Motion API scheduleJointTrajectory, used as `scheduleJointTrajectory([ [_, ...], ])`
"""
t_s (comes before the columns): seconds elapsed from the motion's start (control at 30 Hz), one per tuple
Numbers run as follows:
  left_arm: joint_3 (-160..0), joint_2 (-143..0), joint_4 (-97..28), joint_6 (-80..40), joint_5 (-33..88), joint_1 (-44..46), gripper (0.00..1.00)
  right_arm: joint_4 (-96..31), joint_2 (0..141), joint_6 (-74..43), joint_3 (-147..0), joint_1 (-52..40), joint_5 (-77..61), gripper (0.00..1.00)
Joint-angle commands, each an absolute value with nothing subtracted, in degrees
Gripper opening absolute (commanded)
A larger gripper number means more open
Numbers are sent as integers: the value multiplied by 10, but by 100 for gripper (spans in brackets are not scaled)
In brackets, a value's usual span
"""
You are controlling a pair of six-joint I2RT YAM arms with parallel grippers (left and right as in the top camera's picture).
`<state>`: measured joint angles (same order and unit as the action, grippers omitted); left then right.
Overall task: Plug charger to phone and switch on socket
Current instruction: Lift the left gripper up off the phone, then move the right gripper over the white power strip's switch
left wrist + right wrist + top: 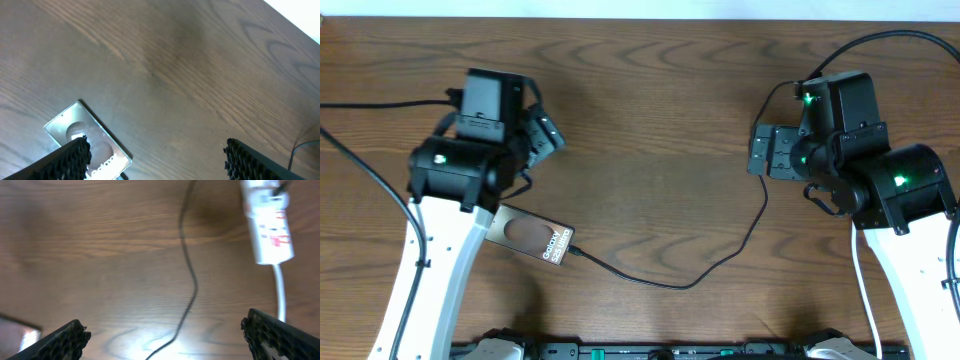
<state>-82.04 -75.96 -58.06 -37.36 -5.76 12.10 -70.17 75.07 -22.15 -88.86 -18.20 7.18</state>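
Progress check | charger [680,286] tip meets the phone [528,237] edge, looks plugged in | socket [268,225] lies near right arm, switch state unreadable, probably left to do | left gripper [542,132] spread open, empty | right gripper [772,152] spread open, empty

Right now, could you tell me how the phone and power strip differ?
The phone is a silver-grey, glossy flat rectangle; the power strip is a white bar with red markings. The phone lies by the left arm, the power strip by the right. Both rest on the table.
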Motion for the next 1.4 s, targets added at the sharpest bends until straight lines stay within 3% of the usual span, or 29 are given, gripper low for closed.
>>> scheduleJointTrajectory([
  [0.0,-828,-763,-573,-384,-116,147,85,-707,750,-244,-892,-168,143,99],
  [0.3,-828,-763,-571,-384,-116,150,85,-692,751,-179,-892,6,97,99],
  [0.73,-828,-763,-572,-384,-116,150,85,-640,916,34,-895,281,-260,99],
  [1.07,-828,-763,-571,-384,-116,150,85,-641,1109,129,-986,302,-304,99],
  [1.37,-827,-764,-574,-384,-116,150,85,-573,1139,142,-1031,296,-275,99],
])
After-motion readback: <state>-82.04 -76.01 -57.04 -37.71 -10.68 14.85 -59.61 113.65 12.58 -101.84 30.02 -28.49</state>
